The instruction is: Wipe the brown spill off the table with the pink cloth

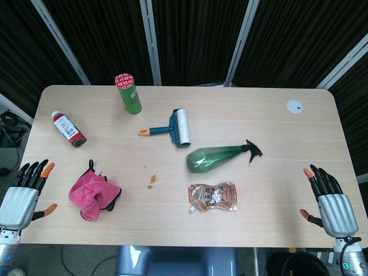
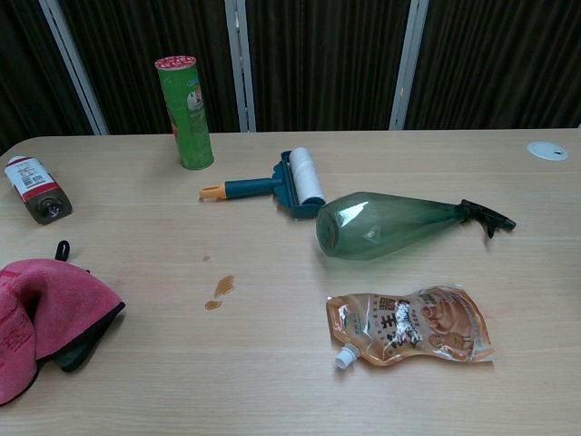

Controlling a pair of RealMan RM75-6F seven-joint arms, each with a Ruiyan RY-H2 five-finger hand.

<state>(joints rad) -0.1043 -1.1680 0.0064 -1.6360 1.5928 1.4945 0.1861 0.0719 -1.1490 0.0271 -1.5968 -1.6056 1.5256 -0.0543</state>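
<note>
A crumpled pink cloth (image 1: 92, 193) (image 2: 41, 318) with a dark edge lies near the table's front left. The brown spill (image 1: 152, 181) (image 2: 221, 289) is a few small drops to the right of it, with a tiny speck a little farther back. My left hand (image 1: 24, 192) hovers open off the front left corner, left of the cloth and apart from it. My right hand (image 1: 329, 201) is open at the front right corner, holding nothing. Neither hand shows in the chest view.
A green spray bottle (image 1: 221, 156) lies on its side right of the spill, a sauce pouch (image 1: 213, 197) in front of it. A lint roller (image 1: 175, 128), a green can (image 1: 128, 94) and a small bottle (image 1: 68, 129) lie farther back.
</note>
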